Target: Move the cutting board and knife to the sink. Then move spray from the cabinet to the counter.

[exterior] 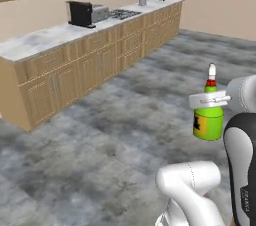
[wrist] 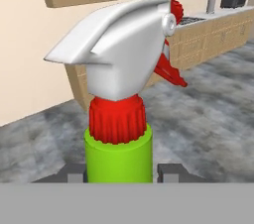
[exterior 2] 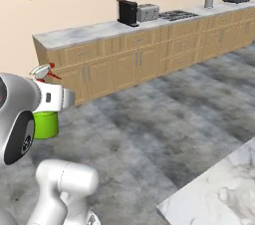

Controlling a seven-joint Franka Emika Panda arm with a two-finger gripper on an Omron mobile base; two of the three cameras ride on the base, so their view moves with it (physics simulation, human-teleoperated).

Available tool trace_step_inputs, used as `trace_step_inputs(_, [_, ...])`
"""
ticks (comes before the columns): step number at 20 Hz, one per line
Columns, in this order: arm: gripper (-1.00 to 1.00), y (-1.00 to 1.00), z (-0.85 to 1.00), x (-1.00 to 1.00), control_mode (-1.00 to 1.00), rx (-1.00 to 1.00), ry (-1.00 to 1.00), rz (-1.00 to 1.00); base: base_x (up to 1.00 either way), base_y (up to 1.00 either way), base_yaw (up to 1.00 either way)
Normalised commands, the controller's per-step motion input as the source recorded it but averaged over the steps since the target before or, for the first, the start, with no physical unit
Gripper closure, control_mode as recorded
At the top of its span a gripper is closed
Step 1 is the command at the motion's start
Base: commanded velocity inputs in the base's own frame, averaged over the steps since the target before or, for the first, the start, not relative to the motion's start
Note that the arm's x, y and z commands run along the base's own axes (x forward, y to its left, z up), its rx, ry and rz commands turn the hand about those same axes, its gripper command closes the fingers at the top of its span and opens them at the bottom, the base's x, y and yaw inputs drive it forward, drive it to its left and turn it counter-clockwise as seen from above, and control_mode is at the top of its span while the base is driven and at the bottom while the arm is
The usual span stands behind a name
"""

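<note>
Step in hand: the second part of the task, by my judgement. The spray (exterior: 208, 120) is out of the cabinet and carried in the air over the grey floor (exterior: 125, 135); it is not yet on a counter.

Gripper: the gripper (wrist: 119, 171) is partly closed around the green body of the spray, one dark fingertip at each side just under the red collar. The bottle hangs clear of the floor, so I judge the grip to be bearing its weight.

Spray: upright, the white trigger head on top and the red nozzle tip pointing away to the far right in the hand view. In the left base view it sits at the near right, just beside the arm's white wrist. In the right base view it is at the near left, half hidden behind the arm.

Counter: a long marble-topped counter (exterior: 55, 35) runs along the far wall, with a black coffee machine (exterior: 80, 13) and a toaster (exterior: 99, 13) on it. A corner of another marble top (exterior 2: 219, 194) shows at the near right of the right base view, well apart from the spray.

Next move calls for: bringing the bottle over a bare stretch of marble, keeping it upright, lowering it until its base rests flat, and only then spreading the fingers.

Risk: the tall trigger head makes the bottle top-heavy, so a tilted release could tip it.
</note>
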Motion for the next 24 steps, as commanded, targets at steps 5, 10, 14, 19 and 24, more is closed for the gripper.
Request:
trace_step_inputs(5, [1.00,0.00,0.00,0.00,1.00,0.00,0.00,0.00,0.78,0.17,-0.25])
trace_step_inputs(10, [1.00,0.00,0.00,0.00,1.00,0.00,0.00,0.00,0.89,0.11,-0.10])
trace_step_inputs(14, [1.00,0.00,0.00,0.00,1.00,0.00,0.00,0.00,0.82,0.12,-0.21])
trace_step_inputs(19, [1.00,0.00,0.00,0.00,1.00,0.00,0.00,0.00,0.61,0.14,-0.41])
trace_step_inputs(24, [1.00,0.00,0.00,0.00,1.00,0.00,0.00,0.00,0.54,0.15,-0.49])
